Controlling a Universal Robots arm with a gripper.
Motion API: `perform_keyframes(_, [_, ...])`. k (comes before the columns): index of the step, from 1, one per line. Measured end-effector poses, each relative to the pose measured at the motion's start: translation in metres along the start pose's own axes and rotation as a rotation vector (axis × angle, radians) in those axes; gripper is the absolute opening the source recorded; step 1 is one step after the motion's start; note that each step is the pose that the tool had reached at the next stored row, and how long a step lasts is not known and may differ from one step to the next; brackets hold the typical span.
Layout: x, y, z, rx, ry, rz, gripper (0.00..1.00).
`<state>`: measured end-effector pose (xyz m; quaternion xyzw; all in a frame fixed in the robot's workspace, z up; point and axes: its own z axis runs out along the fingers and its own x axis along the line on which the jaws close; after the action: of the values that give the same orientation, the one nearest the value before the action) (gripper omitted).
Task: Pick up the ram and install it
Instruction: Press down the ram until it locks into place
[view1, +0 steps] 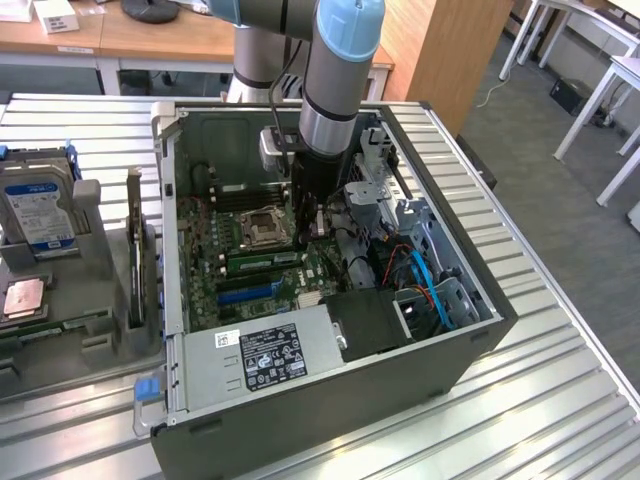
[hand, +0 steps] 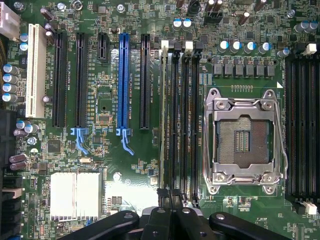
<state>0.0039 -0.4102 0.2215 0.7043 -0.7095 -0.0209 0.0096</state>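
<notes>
The ram is a long green stick seated on edge in a memory slot of the motherboard, inside the open computer case. In the wrist view, the ram shows as a pale thin edge in the slot farthest from the empty CPU socket in that bank. My gripper reaches down into the case, just above the board near one end of the slots. The black fingers are shut together, with nothing visible between them.
Black and blue expansion slots run parallel to the memory slots. A power supply and cables fill the near side of the case. On the exterior view's left, a grey holder carries a hard drive and a CPU chip.
</notes>
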Motion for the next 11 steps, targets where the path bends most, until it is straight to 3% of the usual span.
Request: perform_keyframes(11, [0.0000,0.0000,0.0000,0.0000,0.0000,0.000,0.10])
